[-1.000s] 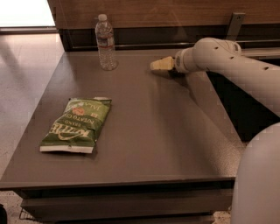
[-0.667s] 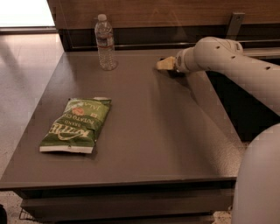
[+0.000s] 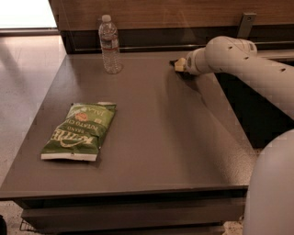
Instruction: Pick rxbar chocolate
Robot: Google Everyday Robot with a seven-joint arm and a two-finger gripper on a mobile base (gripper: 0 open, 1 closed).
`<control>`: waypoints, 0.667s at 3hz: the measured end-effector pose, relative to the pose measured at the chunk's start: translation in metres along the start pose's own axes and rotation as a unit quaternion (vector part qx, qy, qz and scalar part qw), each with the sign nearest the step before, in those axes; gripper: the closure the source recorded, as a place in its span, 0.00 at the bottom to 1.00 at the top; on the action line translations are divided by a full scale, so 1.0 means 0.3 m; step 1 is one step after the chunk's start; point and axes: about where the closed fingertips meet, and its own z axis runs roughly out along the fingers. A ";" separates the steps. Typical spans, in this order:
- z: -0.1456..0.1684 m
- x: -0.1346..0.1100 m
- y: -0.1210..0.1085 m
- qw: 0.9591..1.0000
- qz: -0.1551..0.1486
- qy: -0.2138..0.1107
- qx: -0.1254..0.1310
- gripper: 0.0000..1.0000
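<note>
rxbar chocolate (image 3: 173, 62): probably that small dark sliver at the far right of the table (image 3: 151, 151), touching the gripper tip and mostly hidden
gripper (image 3: 180, 64): low over the table's far edge; partly open and closing; can't tell whether it's holding anything
step: looks like the grab itself, no lift yet
next: squeeze the flat wrapper firmly, then lift straight up

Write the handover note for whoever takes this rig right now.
Gripper: low at the table's far right, near the back wall.
Rxbar chocolate: not clearly visible; a small dark shape at the gripper's tip may be it.
Chip bag lies front left, water bottle stands far left, both apart from the gripper.
Done: reach. Left: confirm the grasp, lift the bar.
</note>
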 end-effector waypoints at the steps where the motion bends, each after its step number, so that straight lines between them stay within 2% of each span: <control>1: -0.002 -0.002 0.000 1.000 0.000 0.000 0.000 0.94; 2: -0.003 -0.004 0.001 1.000 0.000 0.000 0.000 1.00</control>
